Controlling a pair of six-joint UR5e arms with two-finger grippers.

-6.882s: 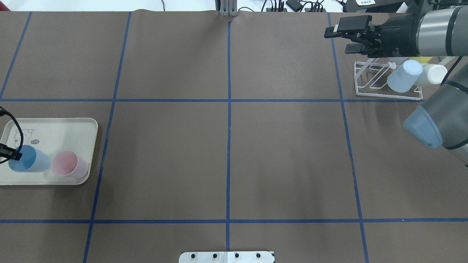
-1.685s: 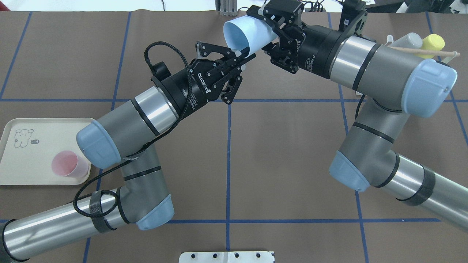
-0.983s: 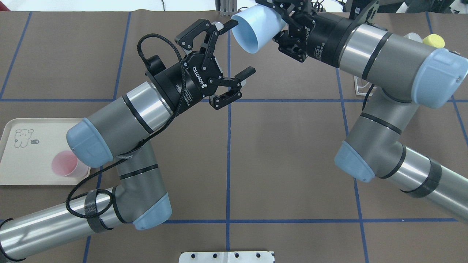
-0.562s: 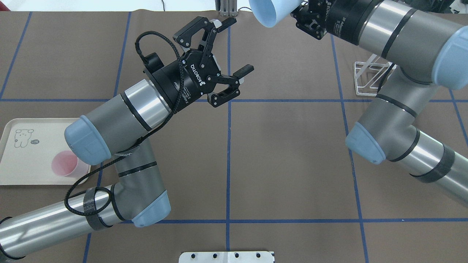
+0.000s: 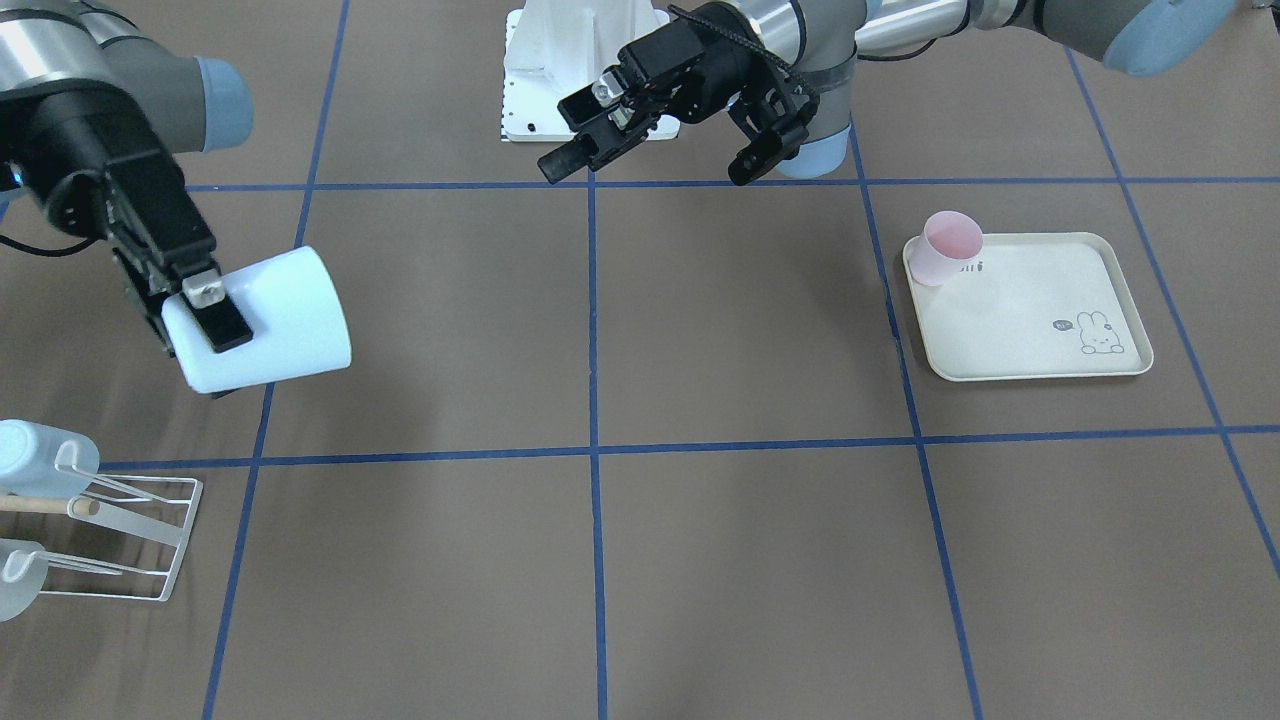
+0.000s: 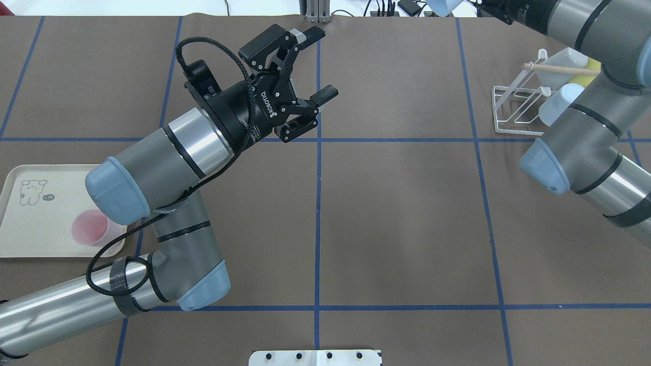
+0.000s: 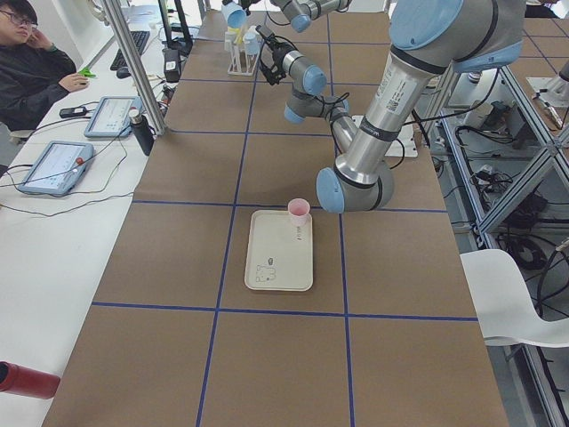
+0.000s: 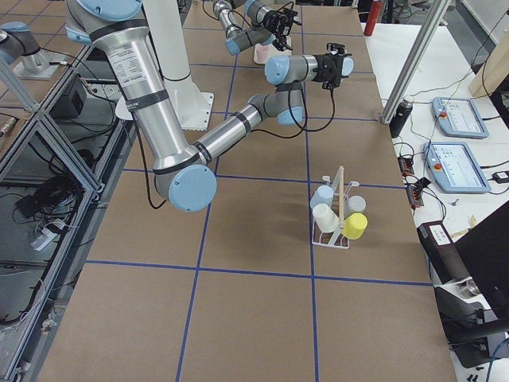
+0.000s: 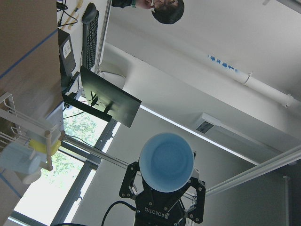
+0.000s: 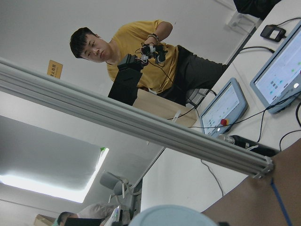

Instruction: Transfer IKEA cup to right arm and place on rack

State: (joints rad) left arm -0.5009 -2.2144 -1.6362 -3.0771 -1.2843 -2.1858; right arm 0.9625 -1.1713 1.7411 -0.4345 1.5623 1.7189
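Observation:
My right gripper (image 5: pixel 215 355) is shut on the pale blue IKEA cup (image 5: pixel 265 320), holding it on its side above the table, away from the white wire rack (image 5: pixel 130 540). In the overhead view only the cup's edge (image 6: pixel 442 5) shows at the top, left of the rack (image 6: pixel 516 109). My left gripper (image 6: pixel 319 63) is open and empty over the table's middle back; it also shows in the front view (image 5: pixel 645 172). The left wrist view looks into the cup's mouth (image 9: pixel 167 162), with the right gripper (image 9: pixel 164 207) behind it.
The rack holds a wooden dowel (image 6: pixel 562 68) and several cups, one pale blue (image 6: pixel 559 104). A pink cup (image 5: pixel 950 245) stands on the cream rabbit-printed tray (image 5: pixel 1040 320) on my left side. Operators sit beyond the table's far edge.
The right arm has carried the cup up and to the right, nearly out of the overhead view. The left gripper has opened and has moved far up and to the right.

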